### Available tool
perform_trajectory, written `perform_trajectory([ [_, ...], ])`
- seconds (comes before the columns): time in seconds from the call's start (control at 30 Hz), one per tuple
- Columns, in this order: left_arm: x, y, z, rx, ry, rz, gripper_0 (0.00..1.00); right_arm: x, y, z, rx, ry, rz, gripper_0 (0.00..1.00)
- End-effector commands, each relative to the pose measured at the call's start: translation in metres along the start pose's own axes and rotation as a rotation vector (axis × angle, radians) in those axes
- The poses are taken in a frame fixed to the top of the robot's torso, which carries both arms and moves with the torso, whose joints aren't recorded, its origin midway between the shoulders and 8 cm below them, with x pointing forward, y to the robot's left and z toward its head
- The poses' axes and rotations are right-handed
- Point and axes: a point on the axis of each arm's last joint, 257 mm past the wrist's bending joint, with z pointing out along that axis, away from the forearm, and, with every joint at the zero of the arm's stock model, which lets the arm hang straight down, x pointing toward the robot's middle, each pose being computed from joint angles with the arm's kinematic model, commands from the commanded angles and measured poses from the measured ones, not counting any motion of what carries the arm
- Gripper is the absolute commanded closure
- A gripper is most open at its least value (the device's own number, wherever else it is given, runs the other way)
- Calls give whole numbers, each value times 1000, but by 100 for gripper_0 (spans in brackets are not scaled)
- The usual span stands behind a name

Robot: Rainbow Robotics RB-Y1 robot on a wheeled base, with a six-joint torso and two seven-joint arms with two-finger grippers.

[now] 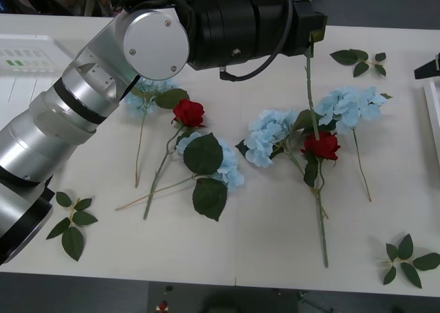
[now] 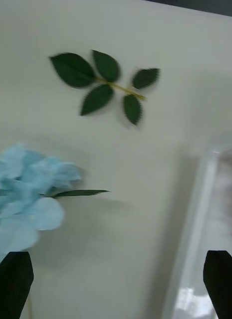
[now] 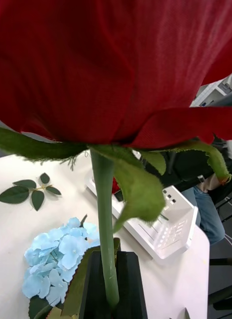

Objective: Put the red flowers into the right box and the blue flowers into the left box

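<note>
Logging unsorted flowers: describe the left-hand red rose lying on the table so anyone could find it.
On the white table, look just below the left arm's round silver joint: the red rose lies there, stem toward the near edge. The other rose lies farther right, beside the stem held by the left gripper.

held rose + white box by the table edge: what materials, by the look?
Rose held by the left claw: probably fabric petals, matte with a faint weave; its stem looks like smooth moulded plastic. Right box: likely hard plastic, glossy white, with moulded slots.
</note>
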Motion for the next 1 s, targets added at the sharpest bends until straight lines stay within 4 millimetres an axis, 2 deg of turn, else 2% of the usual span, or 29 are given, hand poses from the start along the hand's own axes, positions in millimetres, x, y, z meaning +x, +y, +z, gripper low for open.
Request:
perform_trajectory([
  [0.03, -28, -9, -3, 9, -38, 105, 100, -13, 66, -33, -177, -151, -69, 0],
  [0.07, -28, -9, -3, 9, -38, 105, 100, -11, 82, -36, -220, -169, -62, 0],
  [0.13, -28, -9, -3, 9, -38, 105, 100, -5, 135, -50, -363, -229, -44, 0],
  [0.17, -28, -9, -3, 9, -38, 105, 100, -5, 145, -54, -394, -245, -38, 0],
  [0.23, -28, -9, -3, 9, -38, 105, 100, 1, 183, -70, -499, -292, -36, 0],
  [0.37, -28, -9, -3, 9, -38, 105, 100, 7, 220, -94, -627, -349, -32, 0],
  [0.5, -28, -9, -3, 9, -38, 105, 100, 19, 249, -99, -718, -370, -58, 0],
  [0.8, -28, -9, -3, 9, -38, 105, 100, 14, 285, -93, -788, -501, -145, 0],
  [0.9, -28, -9, -3, 9, -38, 105, 100, 16, 304, -86, -818, -500, -178, 0],
  [1.0, -28, -9, -3, 9, -38, 105, 100, 10, 320, -83, -855, -516, -179, 0],
])
